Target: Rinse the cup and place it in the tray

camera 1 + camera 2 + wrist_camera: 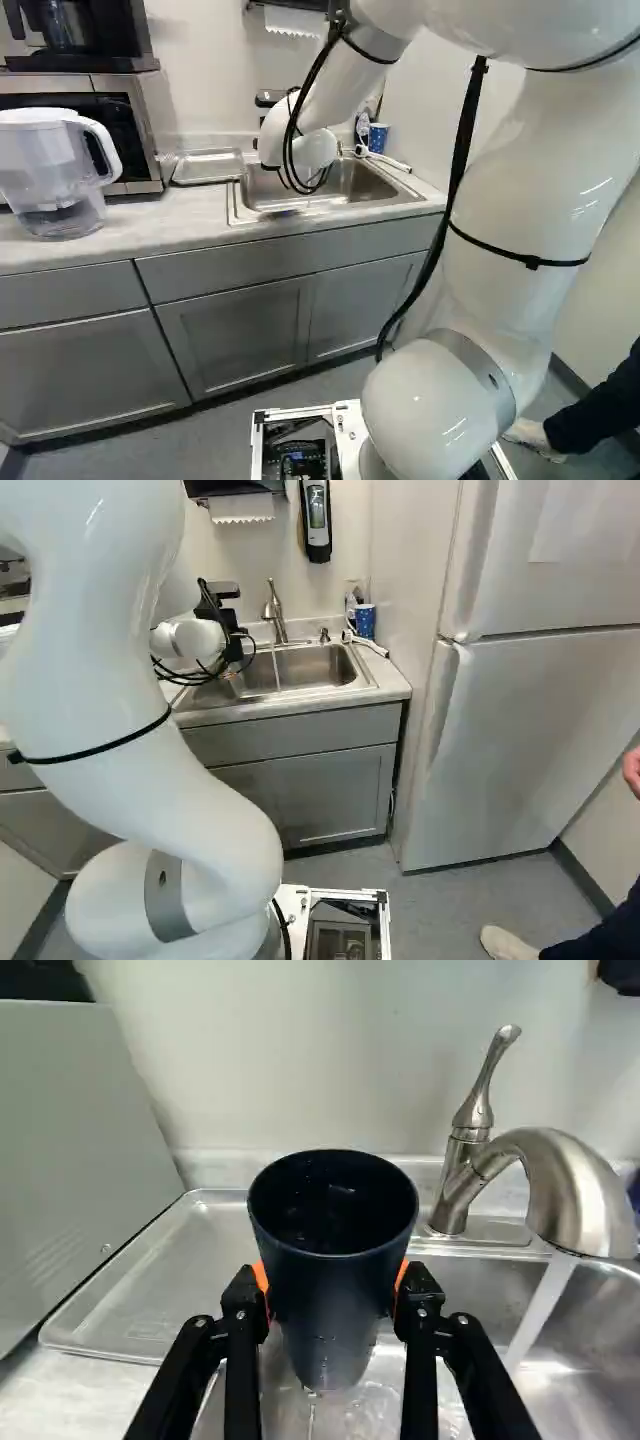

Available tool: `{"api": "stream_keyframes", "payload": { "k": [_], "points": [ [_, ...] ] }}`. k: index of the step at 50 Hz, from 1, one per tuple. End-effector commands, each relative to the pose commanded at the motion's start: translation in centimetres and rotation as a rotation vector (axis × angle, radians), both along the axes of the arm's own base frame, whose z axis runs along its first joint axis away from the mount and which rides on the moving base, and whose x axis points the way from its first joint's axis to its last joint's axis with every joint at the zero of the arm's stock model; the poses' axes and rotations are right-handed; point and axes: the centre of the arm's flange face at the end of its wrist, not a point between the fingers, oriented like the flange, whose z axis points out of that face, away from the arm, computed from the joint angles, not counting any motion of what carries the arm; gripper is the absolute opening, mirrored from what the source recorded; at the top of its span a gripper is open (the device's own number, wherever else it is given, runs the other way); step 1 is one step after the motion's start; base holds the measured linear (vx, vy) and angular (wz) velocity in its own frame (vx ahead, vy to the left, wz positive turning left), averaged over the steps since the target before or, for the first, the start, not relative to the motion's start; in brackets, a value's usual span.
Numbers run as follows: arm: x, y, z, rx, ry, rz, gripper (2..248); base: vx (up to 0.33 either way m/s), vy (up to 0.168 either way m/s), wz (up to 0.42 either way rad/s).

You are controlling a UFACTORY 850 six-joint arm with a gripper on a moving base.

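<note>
While the tray (135,1285) is seen at ten o'clock from the gripper (232,646), the cup (330,1280) (dripping from its base) is held clamped between both fingers, above the sink (318,666); towards two o'clock, water (541,1305) is poured by the faucet (585,1195).

A kitchen: below the gripper (233,648) is a sink (315,667), beside it a running tap (588,1195); well apart to its right, a fridge (540,720); to its left, a counter (180,222) over cabinets (240,335), bearing a water jug (45,165).
</note>
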Motion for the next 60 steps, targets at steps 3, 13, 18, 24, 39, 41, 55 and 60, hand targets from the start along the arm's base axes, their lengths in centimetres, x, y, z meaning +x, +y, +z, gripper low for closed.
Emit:
{"api": "stream_keyframes", "payload": {
  "k": [3, 13, 18, 24, 39, 41, 55, 60],
  "points": [
    [0.0, 0.3, 0.3, 0.000, -0.001, 0.005, 125, 0.000, 0.000, 0.000],
    [0.0, 1.1, 1.2, 0.004, -0.009, 0.020, 125, 0.000, 0.000, 0.000],
    [0.0, 1.6, 1.8, 0.008, -0.019, 0.028, 125, 0.000, 0.000, 0.000],
    [0.0, 2.1, 2.4, 0.013, -0.031, 0.037, 125, 0.000, 0.000, 0.000],
    [0.1, 3.8, 3.9, 0.024, -0.057, 0.064, 125, 0.000, 0.000, 0.000],
    [0.1, 4.0, 3.9, 0.024, -0.057, 0.068, 125, 0.000, 0.000, 0.000],
    [0.2, 4.3, 3.8, 0.078, -0.037, 0.061, 125, 0.000, 0.000, 0.000],
    [0.2, 4.3, 3.8, 0.122, -0.019, 0.052, 125, 0.000, 0.000, 0.000]
  ]
}}
